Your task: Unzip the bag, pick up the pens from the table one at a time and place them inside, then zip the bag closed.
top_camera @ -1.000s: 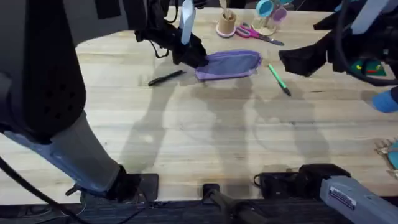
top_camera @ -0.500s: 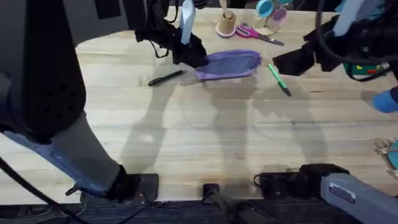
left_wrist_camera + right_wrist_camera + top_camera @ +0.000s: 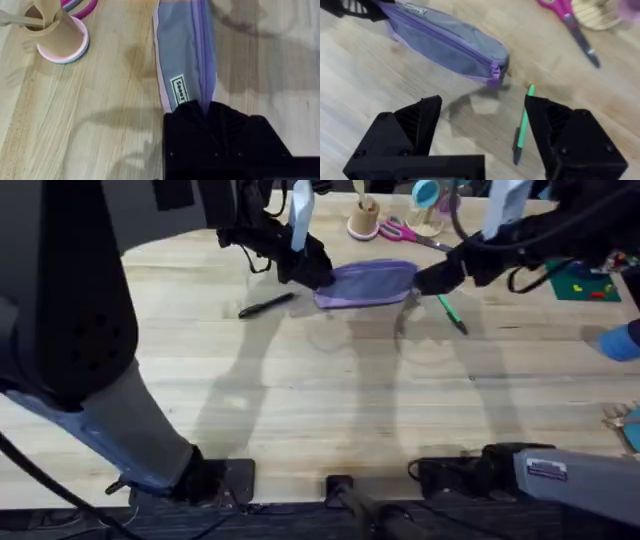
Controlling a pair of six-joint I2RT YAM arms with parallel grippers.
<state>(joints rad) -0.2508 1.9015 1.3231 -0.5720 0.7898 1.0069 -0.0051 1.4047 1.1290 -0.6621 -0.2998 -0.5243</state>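
The lavender pencil pouch (image 3: 367, 283) lies far back on the butcher-block table (image 3: 330, 390), its zipper run closed as far as the wrist views show. The left gripper (image 3: 318, 275) pinches the pouch's left end, its fingers pressed onto the fabric. The right gripper (image 3: 482, 135) hovers spread wide just beside the pouch's right end, with the green pen (image 3: 449, 308) beneath it. The black pen (image 3: 268, 304) lies just left of the pouch. Pink-handled scissors (image 3: 412, 235) rest behind.
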